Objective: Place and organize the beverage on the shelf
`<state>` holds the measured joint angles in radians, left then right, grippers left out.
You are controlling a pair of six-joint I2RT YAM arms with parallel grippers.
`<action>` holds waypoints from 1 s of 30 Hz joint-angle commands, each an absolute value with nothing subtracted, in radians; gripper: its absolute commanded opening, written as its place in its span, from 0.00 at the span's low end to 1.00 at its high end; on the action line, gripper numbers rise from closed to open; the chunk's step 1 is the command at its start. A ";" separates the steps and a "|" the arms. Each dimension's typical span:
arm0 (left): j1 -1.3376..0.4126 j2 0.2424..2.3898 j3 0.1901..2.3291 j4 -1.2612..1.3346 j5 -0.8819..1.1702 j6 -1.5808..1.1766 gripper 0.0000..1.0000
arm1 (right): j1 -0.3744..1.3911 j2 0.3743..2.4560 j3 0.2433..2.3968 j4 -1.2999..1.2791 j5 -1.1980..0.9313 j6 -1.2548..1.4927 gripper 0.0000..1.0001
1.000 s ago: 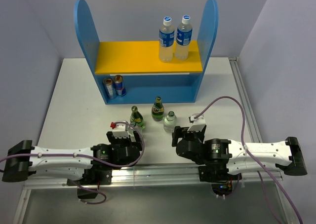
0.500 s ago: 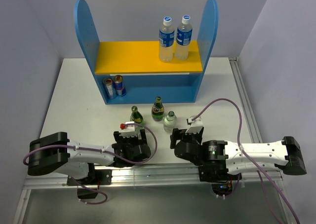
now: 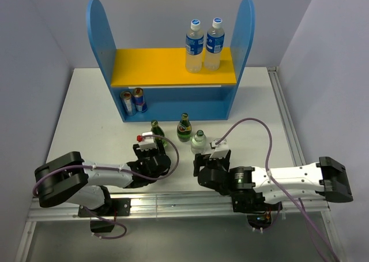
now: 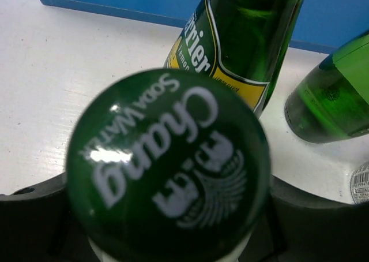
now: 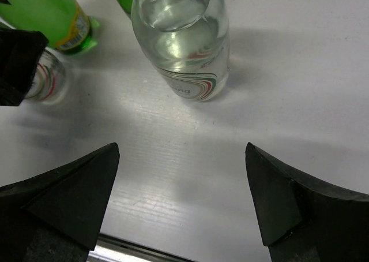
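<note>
A green-capped clear bottle (image 4: 167,164) was seen standing within the left pincer (image 3: 154,150); whether it was gripped could not be told, the jaws being hidden by it. A Perrier bottle (image 4: 242,42) and another green bottle (image 4: 331,94) were stood just ahead of that pincer. The right pincer (image 5: 181,152) was held open, a second clear bottle (image 5: 181,42) just ahead of it. The shelf (image 3: 99,37) was set well beyond both pincers, two plastic bottles (image 3: 204,44) on its top board (image 3: 150,66).

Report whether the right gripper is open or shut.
Open. The right gripper has fingers wide apart, bare table between them; the clear bottle ahead is untouched.
</note>
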<state>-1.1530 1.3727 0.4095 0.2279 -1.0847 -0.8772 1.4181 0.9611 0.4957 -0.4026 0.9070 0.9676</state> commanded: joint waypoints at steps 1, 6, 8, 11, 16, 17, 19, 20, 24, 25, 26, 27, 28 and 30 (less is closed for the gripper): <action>-1.140 1.388 0.420 0.279 -1.060 -0.850 0.01 | 1.422 1.058 0.547 -0.325 0.986 0.968 0.97; -1.147 1.315 0.400 0.212 -1.063 -0.903 0.00 | 1.365 1.279 0.587 -0.229 1.017 0.982 0.98; -1.166 1.278 0.390 0.178 -1.066 -0.929 0.00 | 1.333 1.334 0.613 -0.227 1.054 1.003 0.99; -1.186 1.220 0.374 0.124 -1.078 -0.957 0.00 | 1.290 1.410 0.630 -0.164 1.078 0.980 0.99; -1.210 1.160 0.356 0.078 -1.095 -1.001 0.00 | 1.241 1.486 0.635 -0.069 1.123 0.931 0.99; -1.215 1.154 0.357 0.054 -1.098 -1.012 0.00 | 1.233 1.494 0.634 -0.045 1.124 0.919 0.99; -1.221 1.144 0.360 0.043 -1.104 -1.019 0.00 | 1.213 1.519 0.637 -0.009 1.140 0.901 0.99; -1.224 1.141 0.364 0.031 -1.106 -1.023 0.00 | 1.207 1.528 0.637 -0.003 1.146 0.888 0.98; -1.235 1.134 0.371 0.003 -1.118 -1.043 0.00 | 1.180 1.587 0.637 0.121 1.178 0.849 0.97; -1.239 1.132 0.371 0.003 -1.120 -1.051 0.00 | 1.177 1.597 0.627 0.165 1.175 0.819 0.96; -1.241 1.129 0.374 0.003 -1.121 -1.055 0.00 | 1.172 1.609 0.629 0.193 1.181 0.809 0.96; -1.241 1.126 0.377 -0.039 -1.121 -1.066 0.00 | 1.167 1.633 0.635 0.192 1.207 0.827 0.94; -1.244 1.124 0.380 -0.052 -1.121 -1.081 0.00 | 1.164 1.646 0.638 0.199 1.215 0.825 0.93; -1.246 1.114 0.388 -0.070 -1.115 -1.095 0.00 | 1.155 1.676 0.631 0.289 1.223 0.775 0.91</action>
